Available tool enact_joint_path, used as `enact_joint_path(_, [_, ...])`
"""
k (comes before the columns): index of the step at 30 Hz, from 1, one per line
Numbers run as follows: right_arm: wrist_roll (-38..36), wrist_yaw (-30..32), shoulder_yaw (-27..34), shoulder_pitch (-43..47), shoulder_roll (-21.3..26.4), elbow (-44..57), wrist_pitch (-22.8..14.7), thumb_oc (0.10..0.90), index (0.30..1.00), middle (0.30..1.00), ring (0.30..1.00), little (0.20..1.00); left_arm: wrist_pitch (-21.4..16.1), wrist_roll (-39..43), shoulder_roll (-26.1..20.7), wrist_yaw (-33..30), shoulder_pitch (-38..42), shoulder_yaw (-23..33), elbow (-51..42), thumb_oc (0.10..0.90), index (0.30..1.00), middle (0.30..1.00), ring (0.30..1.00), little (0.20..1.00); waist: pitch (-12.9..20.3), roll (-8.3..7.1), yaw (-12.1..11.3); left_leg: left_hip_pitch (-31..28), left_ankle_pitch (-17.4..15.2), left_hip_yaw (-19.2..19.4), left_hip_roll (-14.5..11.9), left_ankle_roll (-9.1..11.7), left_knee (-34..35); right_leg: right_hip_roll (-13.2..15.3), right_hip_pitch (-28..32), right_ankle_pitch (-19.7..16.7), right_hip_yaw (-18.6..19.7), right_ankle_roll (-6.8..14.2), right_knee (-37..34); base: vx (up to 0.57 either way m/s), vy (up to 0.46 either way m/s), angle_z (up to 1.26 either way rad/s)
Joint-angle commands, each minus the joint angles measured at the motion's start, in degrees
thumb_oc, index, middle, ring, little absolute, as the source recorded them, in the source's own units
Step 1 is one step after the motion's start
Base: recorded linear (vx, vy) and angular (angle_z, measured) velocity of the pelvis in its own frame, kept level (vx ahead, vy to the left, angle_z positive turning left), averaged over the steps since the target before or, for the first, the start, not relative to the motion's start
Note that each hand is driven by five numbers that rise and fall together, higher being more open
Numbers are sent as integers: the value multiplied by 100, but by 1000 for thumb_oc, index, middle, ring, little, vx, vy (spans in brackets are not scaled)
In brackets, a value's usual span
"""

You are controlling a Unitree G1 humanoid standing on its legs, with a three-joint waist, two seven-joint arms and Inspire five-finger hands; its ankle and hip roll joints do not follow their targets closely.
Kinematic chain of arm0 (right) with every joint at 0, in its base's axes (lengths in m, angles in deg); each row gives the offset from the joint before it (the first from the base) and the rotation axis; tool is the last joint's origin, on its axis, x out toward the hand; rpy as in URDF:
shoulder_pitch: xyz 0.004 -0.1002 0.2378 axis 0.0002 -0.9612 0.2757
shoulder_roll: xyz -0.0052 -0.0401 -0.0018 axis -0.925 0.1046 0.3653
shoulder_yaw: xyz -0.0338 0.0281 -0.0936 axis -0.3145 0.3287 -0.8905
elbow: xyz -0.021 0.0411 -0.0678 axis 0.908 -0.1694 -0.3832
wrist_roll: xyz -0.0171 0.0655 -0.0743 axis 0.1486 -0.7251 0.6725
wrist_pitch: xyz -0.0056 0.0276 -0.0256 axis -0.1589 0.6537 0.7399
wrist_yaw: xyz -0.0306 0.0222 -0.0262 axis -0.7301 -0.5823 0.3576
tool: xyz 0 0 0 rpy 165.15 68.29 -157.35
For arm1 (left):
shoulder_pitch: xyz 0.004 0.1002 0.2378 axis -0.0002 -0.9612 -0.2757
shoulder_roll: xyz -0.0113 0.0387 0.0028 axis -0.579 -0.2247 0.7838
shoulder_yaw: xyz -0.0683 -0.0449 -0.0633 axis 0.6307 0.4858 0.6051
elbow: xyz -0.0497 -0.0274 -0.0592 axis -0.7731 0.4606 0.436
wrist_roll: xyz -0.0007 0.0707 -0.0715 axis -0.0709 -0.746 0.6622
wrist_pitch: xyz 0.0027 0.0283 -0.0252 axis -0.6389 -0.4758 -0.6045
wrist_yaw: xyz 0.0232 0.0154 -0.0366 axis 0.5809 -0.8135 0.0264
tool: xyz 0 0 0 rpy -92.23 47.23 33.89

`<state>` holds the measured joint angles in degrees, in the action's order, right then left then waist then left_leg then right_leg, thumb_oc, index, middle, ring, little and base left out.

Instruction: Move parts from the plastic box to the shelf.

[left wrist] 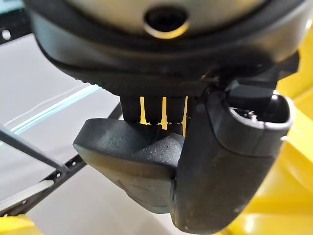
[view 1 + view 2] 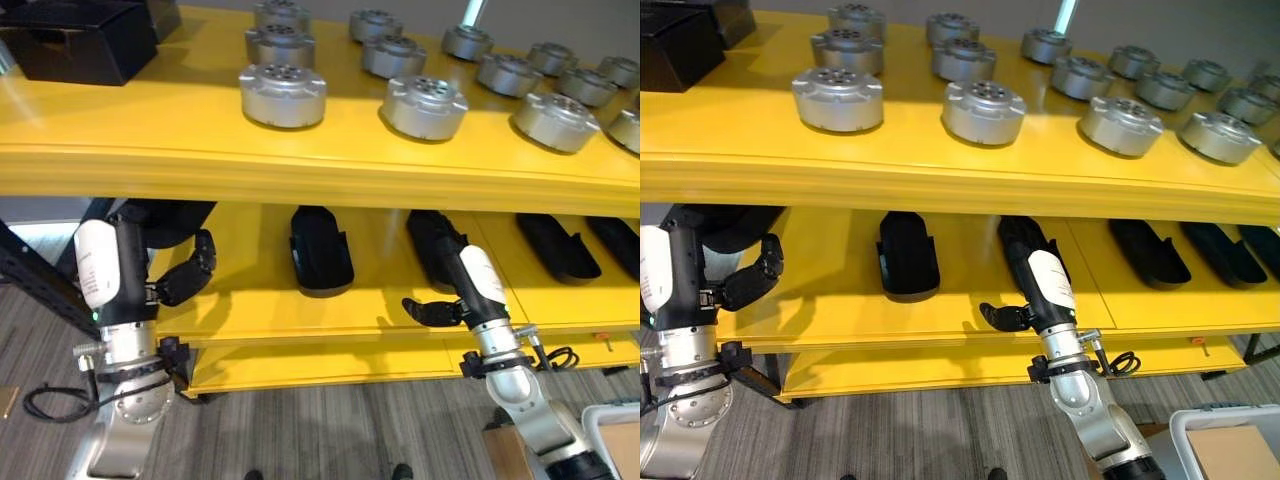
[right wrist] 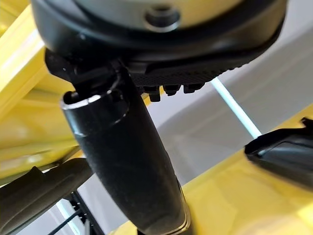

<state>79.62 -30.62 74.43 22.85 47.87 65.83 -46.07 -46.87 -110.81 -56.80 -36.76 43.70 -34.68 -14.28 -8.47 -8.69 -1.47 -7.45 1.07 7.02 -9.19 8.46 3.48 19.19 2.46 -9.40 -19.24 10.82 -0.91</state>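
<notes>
A yellow shelf (image 2: 300, 165) carries silver round parts (image 2: 283, 95) on its top level and black moulded parts (image 2: 320, 250) on the level below. My left hand (image 2: 185, 278) is at the left end of the lower level, shut on a black part (image 1: 127, 161) that sits between its fingers and thumb (image 1: 220, 176). My right hand (image 2: 432, 245) reaches into the lower level with straight fingers and its thumb (image 3: 127, 161) sticking out; it is open and holds nothing. Another black part (image 3: 288, 152) lies just beside it.
Three more black parts (image 2: 560, 248) lie at the right of the lower level. A black box (image 2: 80, 40) stands at the top level's back left. A white-rimmed plastic box (image 2: 1220, 430) sits on the floor at the lower right. The top level's front lip overhangs both hands.
</notes>
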Motion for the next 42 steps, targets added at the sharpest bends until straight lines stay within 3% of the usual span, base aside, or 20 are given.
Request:
enact_joint_path(1, [13, 145, 350, 347, 298, 315, -271, 900, 1000, 1000, 1000, 1000, -207, -576, -259, -518, 196, 439, -589, 400, 300, 300, 300, 300, 442, 105, 12, -28, -160, 31, -232, -203, 104, 254, 89, 199, -10, 313, 409, 40, -13, -25])
enact_joint_path(10, [-80, -83, 365, 164, 339, 390, -333, 900, 1000, 1000, 1000, 1000, 326, -1377, -326, -412, -27, 489, 196, 400, 300, 300, 300, 300, 396, 61, 108, -260, -240, 262, -382, -158, 14, 117, 166, 383, 103, 252, 418, 34, -25, -13])
enact_joint_path(25, [-57, -283, 250, 32, 403, 350, -296, 900, 1000, 1000, 1000, 1000, 1473, -2331, -254, -668, 292, 517, 1720, 400, 300, 300, 300, 300, 148, 135, 257, -713, -207, 493, -575, -49, 133, -96, 402, 639, 174, 167, 530, 21, -34, -8])
enact_joint_path(35, [-88, -364, 249, 20, 427, 410, -260, 900, 1000, 1000, 1000, 1000, 1768, -2811, -361, -474, 479, 405, 1874, 400, 300, 300, 300, 300, 43, 197, 311, -762, -181, 514, -651, -3, 152, -195, 455, 716, 153, 133, 549, 3, -18, -2])
enact_joint_path(42, [-114, -479, 131, -45, 452, 515, -276, 900, 1000, 1000, 1000, 1000, 2039, -2790, -332, -163, 835, 100, 2579, 400, 300, 300, 300, 300, -13, 254, 434, -782, -169, 577, -673, 14, 152, -231, 446, 720, 208, 115, 545, 0, 0, 0])
